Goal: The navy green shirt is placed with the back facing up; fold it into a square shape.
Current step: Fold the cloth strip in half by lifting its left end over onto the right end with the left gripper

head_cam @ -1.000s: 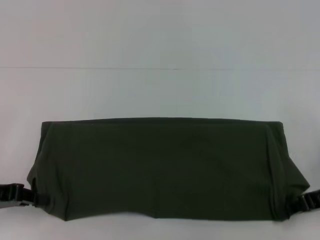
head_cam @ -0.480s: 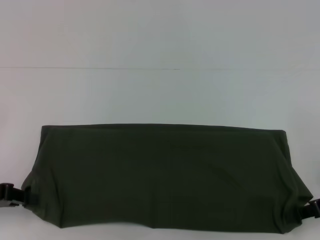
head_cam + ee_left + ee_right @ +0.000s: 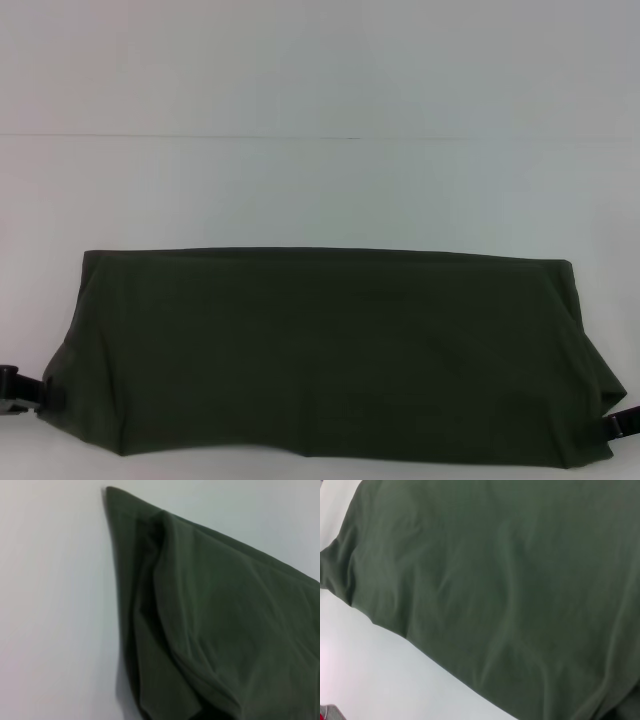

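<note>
The dark olive green shirt [image 3: 330,350] is matt, soft cloth (faintly creased); the table [image 3: 320,190] is smooth.

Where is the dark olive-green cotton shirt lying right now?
In the head view, the dark olive-green cotton shirt spans the white table's near edge, between the left claw and right claw.

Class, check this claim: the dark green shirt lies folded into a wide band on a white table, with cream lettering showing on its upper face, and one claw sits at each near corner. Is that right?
One detail is wrong. In the head view the shirt shows a plain upper face with no lettering. The rest stands: it is a wide band on the white table, with the left claw and the right claw at its near corners.
</note>
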